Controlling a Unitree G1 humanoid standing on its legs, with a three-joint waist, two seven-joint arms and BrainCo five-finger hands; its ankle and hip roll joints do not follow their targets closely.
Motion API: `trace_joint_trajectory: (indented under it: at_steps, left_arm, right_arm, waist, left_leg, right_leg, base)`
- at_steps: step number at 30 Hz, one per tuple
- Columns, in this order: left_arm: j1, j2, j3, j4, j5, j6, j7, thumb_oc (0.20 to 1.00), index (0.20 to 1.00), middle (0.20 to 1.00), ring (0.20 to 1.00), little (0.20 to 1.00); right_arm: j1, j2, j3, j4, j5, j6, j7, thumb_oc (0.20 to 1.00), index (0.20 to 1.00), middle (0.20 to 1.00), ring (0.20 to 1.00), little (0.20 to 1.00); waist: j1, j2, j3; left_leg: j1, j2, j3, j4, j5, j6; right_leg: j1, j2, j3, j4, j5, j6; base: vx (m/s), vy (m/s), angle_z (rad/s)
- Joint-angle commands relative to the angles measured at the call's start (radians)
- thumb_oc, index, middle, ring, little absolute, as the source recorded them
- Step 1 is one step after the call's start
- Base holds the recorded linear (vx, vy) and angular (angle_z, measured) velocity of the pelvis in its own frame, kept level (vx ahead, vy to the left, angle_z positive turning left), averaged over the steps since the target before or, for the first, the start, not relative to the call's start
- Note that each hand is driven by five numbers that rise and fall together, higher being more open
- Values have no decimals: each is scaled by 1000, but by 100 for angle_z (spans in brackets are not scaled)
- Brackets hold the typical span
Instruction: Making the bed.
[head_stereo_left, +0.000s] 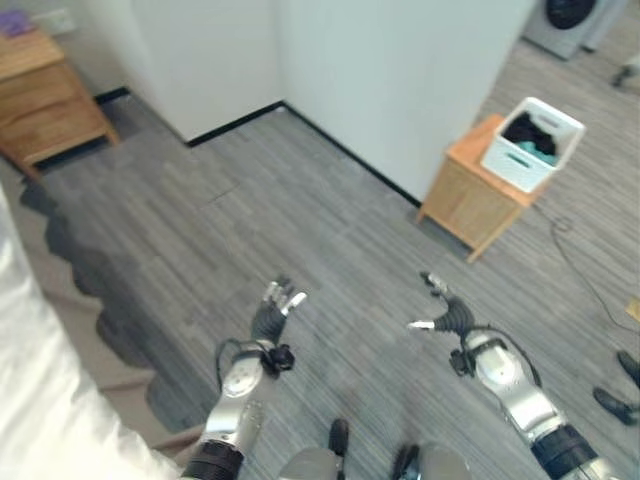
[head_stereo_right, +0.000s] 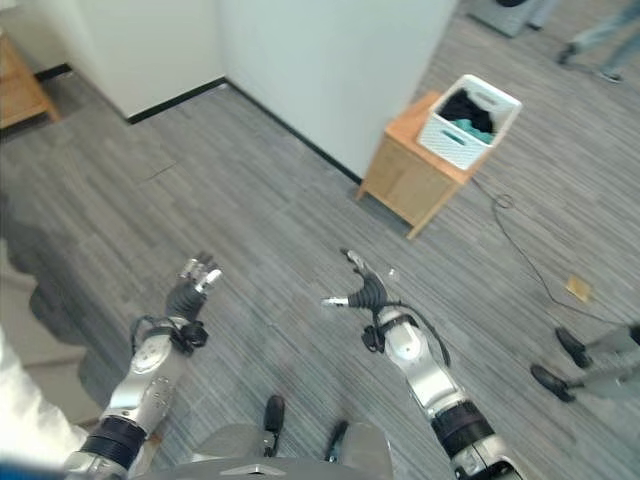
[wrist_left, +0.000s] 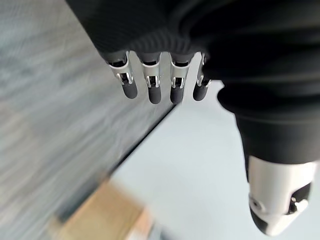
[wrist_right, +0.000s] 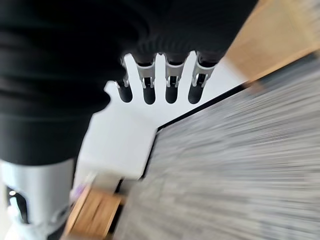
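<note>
White bedding (head_stereo_left: 30, 390) shows along the left edge of the left eye view, with the bed's scalloped dark skirt (head_stereo_left: 95, 300) beside it on the floor. My left hand (head_stereo_left: 272, 318) hangs over the grey floor, to the right of the bed and apart from it, fingers straight and holding nothing. My right hand (head_stereo_left: 448, 315) hovers further right, thumb spread and fingers relaxed, also holding nothing. The left wrist view shows my left hand's fingers (wrist_left: 155, 85) straight, and the right wrist view shows my right hand's fingers (wrist_right: 170, 80) straight.
A white wall corner (head_stereo_left: 300, 60) juts out ahead. A small wooden table (head_stereo_left: 470, 195) carries a white basket (head_stereo_left: 532, 142) of dark clothes. A wooden nightstand (head_stereo_left: 45, 95) stands at the far left. A person's shoes (head_stereo_right: 560, 365) are at the right.
</note>
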Motion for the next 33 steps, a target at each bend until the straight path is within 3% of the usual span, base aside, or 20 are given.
trace_joint_trajectory:
  at_steps: [1, 5, 8, 10, 12, 13, 14, 15, 17, 19, 20, 23, 25, 33]
  left_arm:
    - [27, 1, -10, -39, 44, -55, -4, 1000, 1000, 1000, 1000, 1000]
    - [24, 9, -7, -43, 67, -65, 0, 1000, 1000, 1000, 1000, 1000]
    - [43, 21, 6, -55, 90, -67, -1, 1000, 1000, 1000, 1000, 1000]
    - [70, 14, 49, -44, 97, -78, 12, 1000, 1000, 1000, 1000, 1000]
    - [96, 1, 72, -57, 98, -83, 22, 1000, 1000, 1000, 1000, 1000]
    - [97, -6, 75, -61, 96, -88, 29, 1000, 1000, 1000, 1000, 1000]
    - [66, -23, 76, -65, 74, -96, 51, 1000, 1000, 1000, 1000, 1000]
    - [65, -23, 76, -65, 74, -96, 51, 1000, 1000, 1000, 1000, 1000]
    - [37, -36, 67, -66, 66, -97, 60, 1000, 1000, 1000, 1000, 1000]
    - [25, -42, 62, -72, 58, -91, 60, 1000, 1000, 1000, 1000, 1000]
    - [31, -45, 62, -76, 59, -87, 53, 1000, 1000, 1000, 1000, 1000]
    - [43, -55, 52, -73, 77, -76, 42, 1000, 1000, 1000, 1000, 1000]
    - [54, -62, 44, -75, 78, -68, 34, 1000, 1000, 1000, 1000, 1000]
    - [84, -40, 37, -99, 108, -61, 6, 1000, 1000, 1000, 1000, 1000]
  right_arm:
    - [-10, 0, -2, -32, -42, -39, -3, 1000, 1000, 1000, 1000, 1000]
    - [11, -1, -4, -27, -71, -28, -5, 1000, 1000, 1000, 1000, 1000]
    - [22, 6, 0, -17, -68, -26, 5, 1000, 1000, 1000, 1000, 1000]
    - [15, 17, 18, 7, -48, -31, 17, 1000, 1000, 1000, 1000, 1000]
    - [13, 10, 41, 13, -47, -33, 27, 1000, 1000, 1000, 1000, 1000]
    - [12, 7, 47, 14, -37, -40, 27, 1000, 1000, 1000, 1000, 1000]
    - [-4, -2, 55, 29, -24, -33, 12, 1000, 1000, 1000, 1000, 1000]
    - [-5, -1, 54, 29, -24, -33, 12, 1000, 1000, 1000, 1000, 1000]
    - [-15, -12, 54, 27, -22, -27, 1, 1000, 1000, 1000, 1000, 1000]
    - [-5, -21, 37, 17, -15, -23, -7, 1000, 1000, 1000, 1000, 1000]
    - [2, -24, 32, 11, -11, -20, -6, 1000, 1000, 1000, 1000, 1000]
    - [26, -27, 10, 5, -5, -22, 0, 1000, 1000, 1000, 1000, 1000]
    - [34, -19, 12, 8, -5, -19, 6, 1000, 1000, 1000, 1000, 1000]
    - [36, 18, 15, 19, 16, -33, 12, 1000, 1000, 1000, 1000, 1000]
  waist:
    - [-16, -19, -22]
    - [-55, 3, -10]
    - [-69, -5, -21]
    - [-68, 2, -51]
    - [-53, 8, -61]
    - [-44, 14, -57]
    - [-38, 14, -30]
    - [-40, 12, -32]
    - [-54, 6, -18]
    - [-89, 8, -30]
    - [-97, 13, -36]
    - [-118, 38, -58]
    - [-129, 48, -71]
    - [-118, 25, -94]
  left_leg:
    - [-26, 81, -31, 4, -123, -66]
    - [21, 91, -166, 4, -154, -79]
    - [57, 91, -236, 4, -178, -87]
    - [90, 114, -237, 7, -194, -102]
    - [57, 109, -234, 129, -204, -126]
    - [28, 107, -211, 181, -178, -146]
    - [-89, 106, -126, 329, -132, -176]
    - [-96, 103, -128, 331, -128, -176]
    - [-164, 143, 30, 377, -120, -164]
    - [-160, 206, 213, 311, -117, -143]
    - [-146, 201, 256, 268, -118, -135]
    - [-87, 162, 300, 118, -90, -118]
    - [-43, 149, 289, 63, -85, -115]
    - [10, 154, 268, 4, -82, -109]
  right_leg:
    - [72, 32, 95, -194, 143, 14]
    - [1, 33, 245, -210, 191, 33]
    - [46, 8, 206, -223, 203, 23]
    - [81, 14, 188, -226, 198, 24]
    - [124, 16, 168, -226, 174, 5]
    - [146, 11, 148, -226, 160, -4]
    - [195, -11, 83, -226, 120, -25]
    - [190, -14, 82, -226, 122, -25]
    - [219, -22, 32, -226, 97, -41]
    - [235, -22, -29, -226, 73, -52]
    - [240, -17, -39, -226, 69, -52]
    - [256, -5, -75, -226, 72, -44]
    - [270, -3, -92, -226, 71, -41]
    - [300, -9, -110, -226, 90, -35]
  base:
    - [353, -73, 92]
    - [355, -152, 132]
    - [296, -245, 151]
    - [345, -280, 136]
    - [244, -214, 46]
    - [91, -234, 2]
    - [26, -176, 9]
    - [-34, -187, 39]
    - [-20, -163, 101]
    - [22, -146, 140]
    - [69, -49, 88]
    - [97, 18, 61]
    - [100, 50, 10]
    - [47, 49, 8]
